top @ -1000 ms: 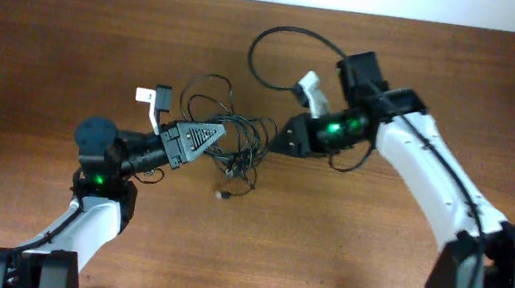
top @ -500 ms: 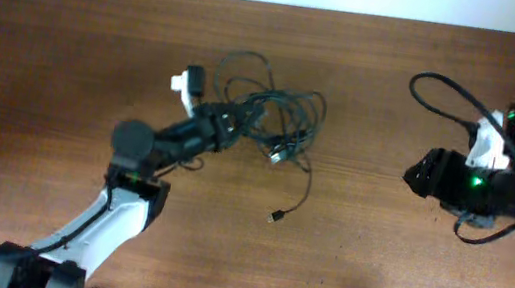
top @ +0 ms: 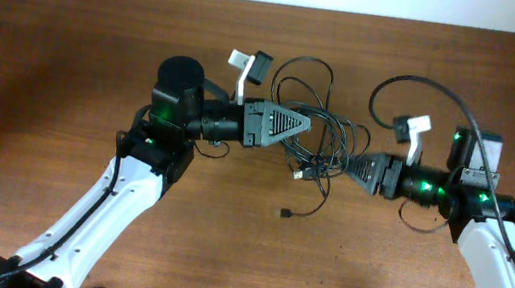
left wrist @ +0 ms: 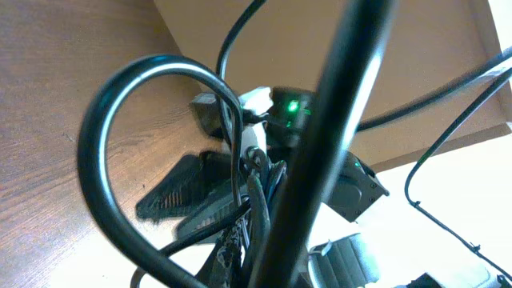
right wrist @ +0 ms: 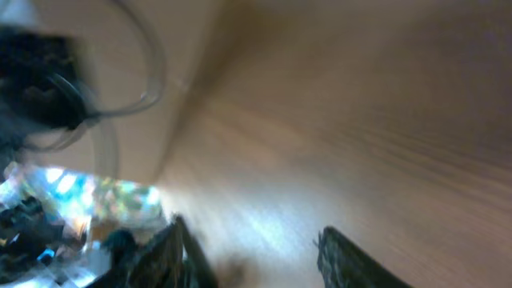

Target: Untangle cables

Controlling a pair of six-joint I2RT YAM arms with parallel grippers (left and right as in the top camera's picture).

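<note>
Overhead shows the tangle of thin black cables (top: 327,140) hanging above the brown wooden table (top: 48,54), the left gripper (top: 309,123) pinching its edge, the right gripper (top: 349,166) just beside it with fingers spread and empty.

Overhead straight down on table (top: 39,43) and cables (top: 306,171), left wrist tight among same cables, right wrist low, blurred.
</note>
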